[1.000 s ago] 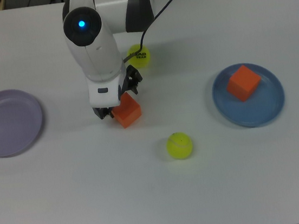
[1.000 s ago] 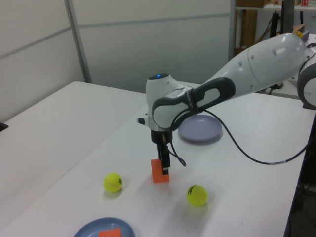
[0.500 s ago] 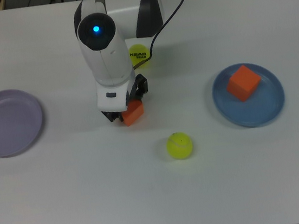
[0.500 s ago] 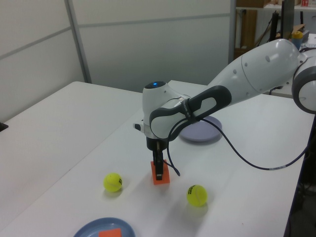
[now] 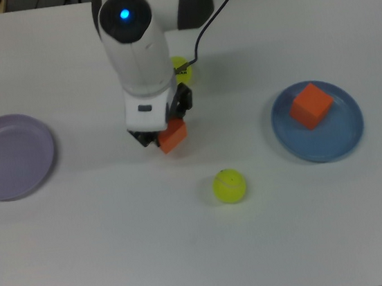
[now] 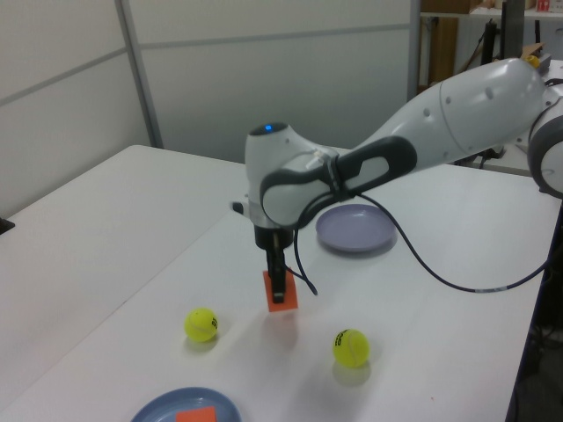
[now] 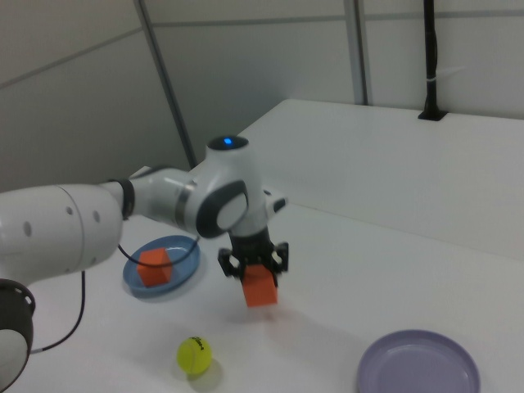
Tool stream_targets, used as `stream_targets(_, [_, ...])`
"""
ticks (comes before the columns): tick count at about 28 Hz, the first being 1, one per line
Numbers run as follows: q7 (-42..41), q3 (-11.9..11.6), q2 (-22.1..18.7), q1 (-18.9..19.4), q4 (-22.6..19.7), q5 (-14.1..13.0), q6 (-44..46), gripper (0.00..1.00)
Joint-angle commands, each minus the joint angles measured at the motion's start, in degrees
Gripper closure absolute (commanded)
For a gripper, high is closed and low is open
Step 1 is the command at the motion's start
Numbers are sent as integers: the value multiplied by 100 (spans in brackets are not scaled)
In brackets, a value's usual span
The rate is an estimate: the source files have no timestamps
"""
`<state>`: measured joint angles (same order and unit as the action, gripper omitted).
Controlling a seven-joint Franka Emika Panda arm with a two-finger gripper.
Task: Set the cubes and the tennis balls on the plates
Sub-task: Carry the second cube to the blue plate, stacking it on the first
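Orange cube [image 6: 281, 294] clamped within the tool [image 6: 279, 294]

Surface: white table [image 5: 342, 236], matte, filling the top view.
Lilac plate [image 5: 10, 156]: at 9 o'clock in the top view, near the table's edge, nothing on it.
Blue plate [image 5: 318, 122]: at 3 o'clock in the top view, carrying an orange cube [image 5: 311, 105].
Plain tennis ball [image 5: 230, 185]: just toward 5 o'clock from the top view's centre, resting on the bare table.
Second tennis ball [image 5: 182, 69]: at 12 o'clock in the top view, partly hidden behind the arm.
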<state>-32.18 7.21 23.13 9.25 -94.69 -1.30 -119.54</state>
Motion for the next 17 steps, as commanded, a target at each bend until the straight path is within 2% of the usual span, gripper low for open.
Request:
stream_targets(1, [983,376,-185,95,336,86,256,100])
stream_targets(5, [1520,597,-265,130,399,95,256,100])
stream_targets(9, [2162,939,-300,148,557,182,230,100])
stream_targets(10, [2468,1114,-300,148,566,339,221,100])
stream_targets(13, [2953,1370,-282,200,592,639,203,100])
stream_targets(15, [3321,1476,-265,375,592,858,186,100])
stream_targets(17, [3525,1476,-256,542,592,921,186,100])
